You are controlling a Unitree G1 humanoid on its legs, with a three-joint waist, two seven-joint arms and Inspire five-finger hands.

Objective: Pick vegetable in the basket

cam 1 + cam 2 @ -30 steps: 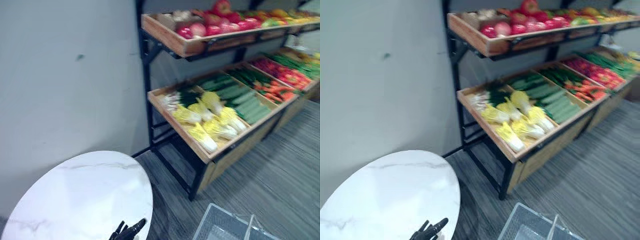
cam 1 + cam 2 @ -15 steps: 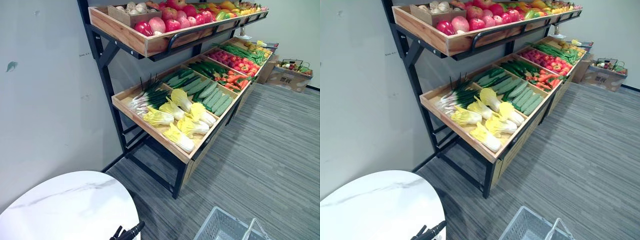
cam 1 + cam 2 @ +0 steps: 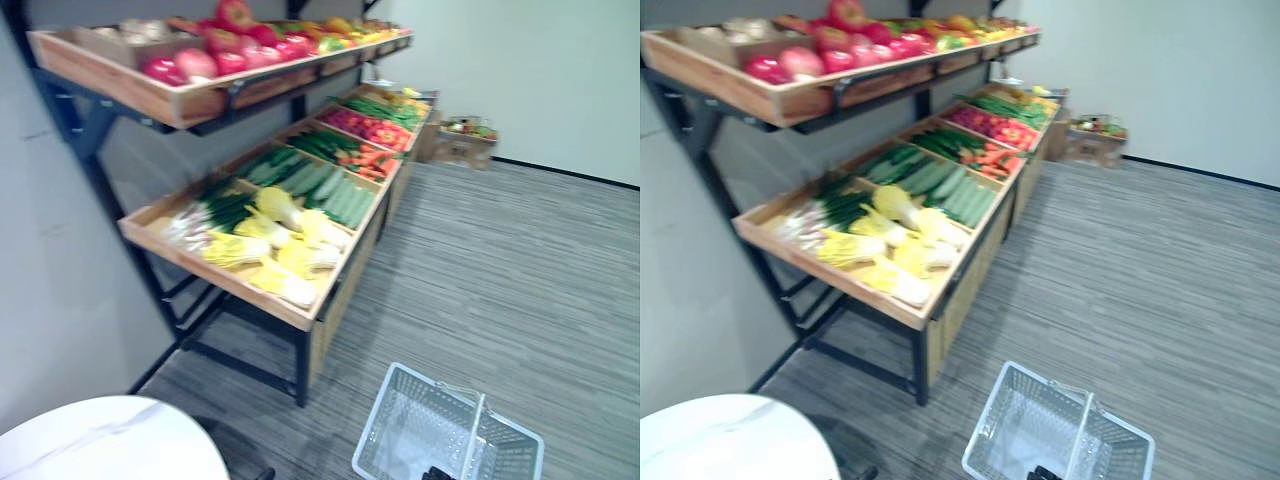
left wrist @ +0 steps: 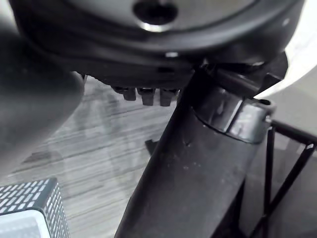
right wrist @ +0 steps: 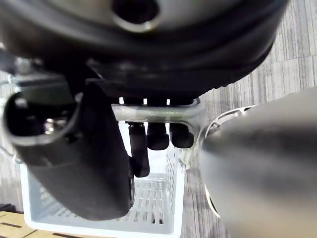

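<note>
A light grey plastic basket [image 3: 400, 420] hangs from my right hand in front of me and looks empty. My right hand [image 5: 158, 136] has its fingers curled round the basket's handle [image 5: 158, 111]; its dark fingertips also peek in at the handle's near end [image 3: 437, 473]. The vegetables lie on the lower shelf of a wooden rack: yellow-white cabbages [image 3: 290, 245], cucumbers [image 3: 320, 185], leeks [image 3: 200, 215], carrots and red peppers [image 3: 365, 130]. My left hand [image 4: 148, 94] hangs beside the white table with relaxed fingers and holds nothing.
The rack's upper shelf [image 3: 120, 85] carries apples [image 3: 215, 55] and other fruit. A round white table [image 3: 100, 445] sits at my lower left. A cardboard box of produce [image 3: 460, 140] stands by the far wall. Grey striped floor [image 3: 520, 270] stretches open to the right.
The camera has swung to the right: rack and table have slid left in the picture, and the basket shows more fully. My left hand has nearly dropped out at the bottom edge.
</note>
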